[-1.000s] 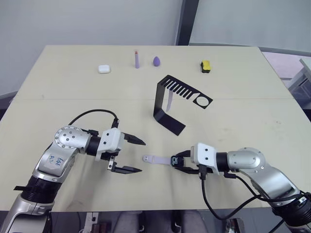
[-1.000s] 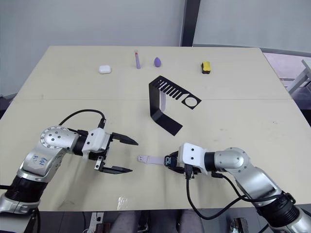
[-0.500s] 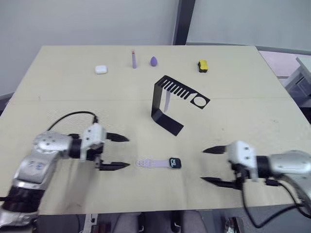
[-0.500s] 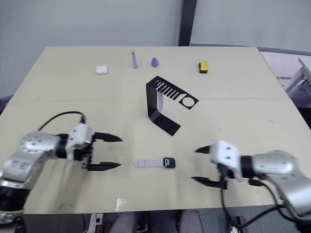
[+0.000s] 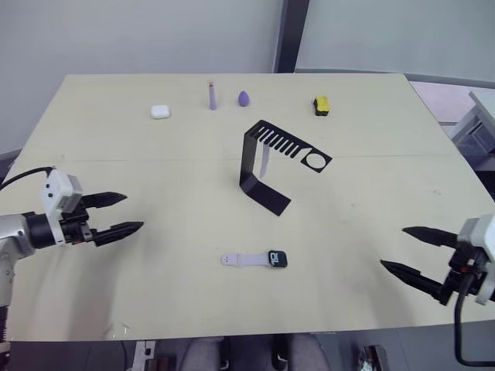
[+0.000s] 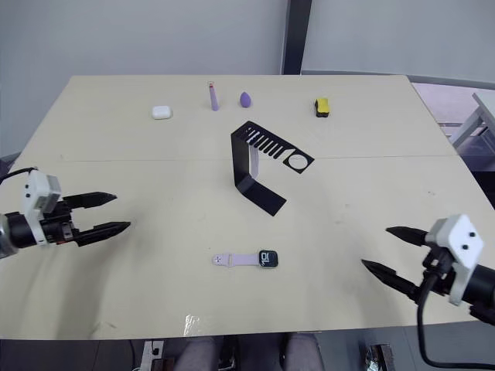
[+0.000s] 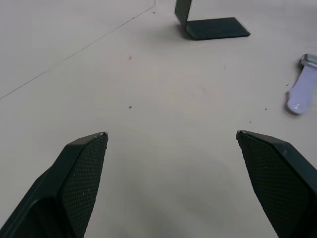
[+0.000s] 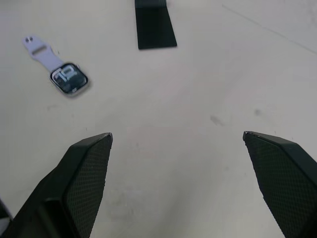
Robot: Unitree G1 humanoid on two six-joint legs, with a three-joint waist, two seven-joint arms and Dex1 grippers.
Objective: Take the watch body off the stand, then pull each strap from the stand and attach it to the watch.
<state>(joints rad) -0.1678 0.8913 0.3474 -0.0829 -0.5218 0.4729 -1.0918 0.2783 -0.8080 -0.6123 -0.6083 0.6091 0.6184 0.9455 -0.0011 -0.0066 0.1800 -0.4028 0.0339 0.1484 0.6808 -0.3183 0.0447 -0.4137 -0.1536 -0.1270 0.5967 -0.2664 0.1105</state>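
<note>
The watch body [image 5: 278,259] lies flat on the table [image 5: 155,178], on the near side of the stand [image 5: 267,166] and apart from it, with one strap [image 5: 244,260] already joined to its left edge. So the body is off the stand and the first strap looks attached; what remains, by my reading, is to pull the second strap [image 5: 265,161], a pale band hanging from the stand's slotted top beside the upright, and fix it to the free side of the watch. Count: one watch body, one stand, two straps, two grippers. The left gripper [image 5: 124,214] hovers well to the left of the stand with its fingers wide apart and empty; the right gripper [image 5: 411,251] sits well to the right and nearer, fingers likewise spread wide, holding nothing. Beyond the stand, along the far edge, four small items: a white case [image 5: 160,111], a purple stick [image 5: 212,96], a purple drop-shaped piece [image 5: 244,98] and a yellow-and-black block [image 5: 321,105].
</note>
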